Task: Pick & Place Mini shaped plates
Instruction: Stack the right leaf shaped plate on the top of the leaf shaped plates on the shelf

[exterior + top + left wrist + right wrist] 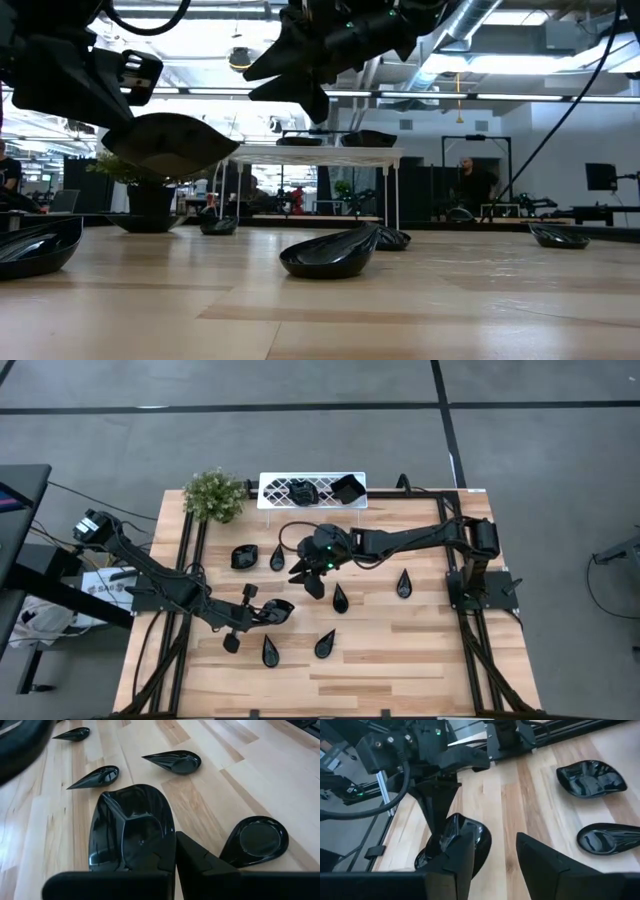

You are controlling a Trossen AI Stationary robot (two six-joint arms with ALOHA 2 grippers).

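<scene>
Left of centre in the overhead picture, the left gripper (262, 612) is clamped on the rim of a glossy black plate (277, 610), a wavy-edged one, and carries it clear of the wooden table (400, 650). From table height that plate (170, 143) hangs in the upper left of the frame, tilted, with open air beneath it. The left wrist camera shows it (132, 827) pinched at its near edge between the dark fingers (200, 862).

Just above and to the right in the overhead view, the right gripper (308, 575) hovers near the middle of the table with its jaws parted and nothing between them. Its wrist camera shows the two fingers (545, 862) standing apart over bare wood, looking across at the other arm and its plate.

Other black plates lie scattered on the wood. A roundish one (243, 557) and a teardrop (277, 557) sit side by side in the upper left part of the table. Another teardrop (340, 598) lies just below the right gripper, one more (404, 583) farther right, and two teardrops (270, 651) (325, 644) toward the lower edge.

At the top edge of the table a white lattice tray (275, 488) already has two black plates in it, one (347, 488) at its right end. A small green plant (214, 495) stands just left of the tray.
</scene>
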